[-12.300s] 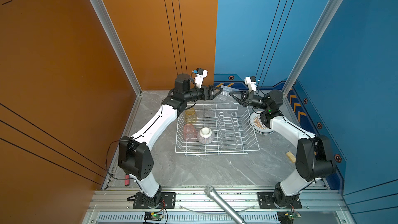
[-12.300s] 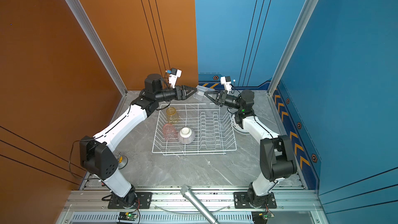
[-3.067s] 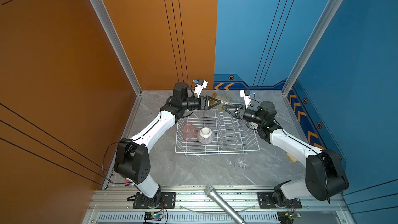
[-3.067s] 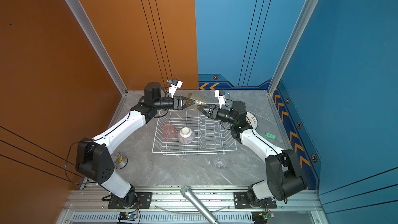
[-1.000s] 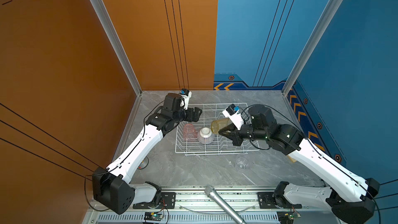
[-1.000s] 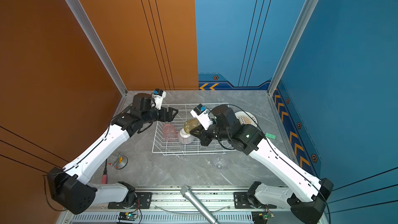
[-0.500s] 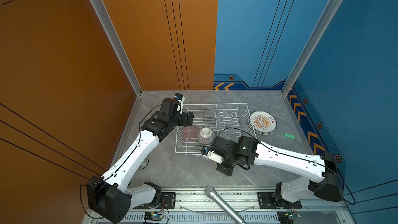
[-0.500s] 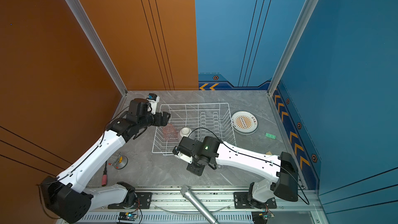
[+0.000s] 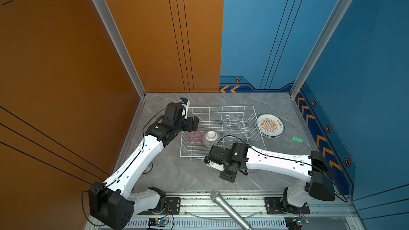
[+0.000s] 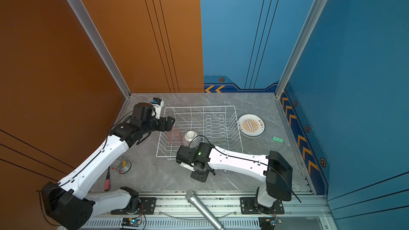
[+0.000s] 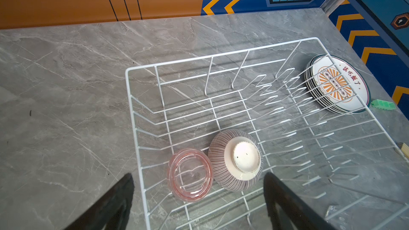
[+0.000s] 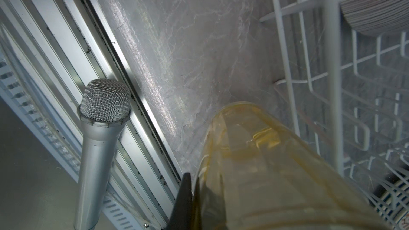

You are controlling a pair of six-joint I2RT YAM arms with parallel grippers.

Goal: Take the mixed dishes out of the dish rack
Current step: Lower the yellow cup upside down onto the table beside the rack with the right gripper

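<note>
Overhead, a pink glass (image 9: pixel 194 137) and an upturned bowl (image 9: pixel 210 138) are seen inside the dish rack (image 9: pixel 221 107), with plates (image 9: pixel 270 126) stacked just beside it. At the left wrist, the left claw (image 11: pixel 198 174) is spread wide and empty over the rack. At the right wrist, an amber glass (image 12: pixel 254 169) is gripped by the right claw (image 12: pixel 194 186) beside the rack.

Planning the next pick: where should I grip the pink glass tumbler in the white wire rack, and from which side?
Likely from above, by its outer wall: the pink glass tumbler stands on end. The striped bowl crowds one side, the white wire rack's wall the opposite, so pinch across the free sides.
</note>
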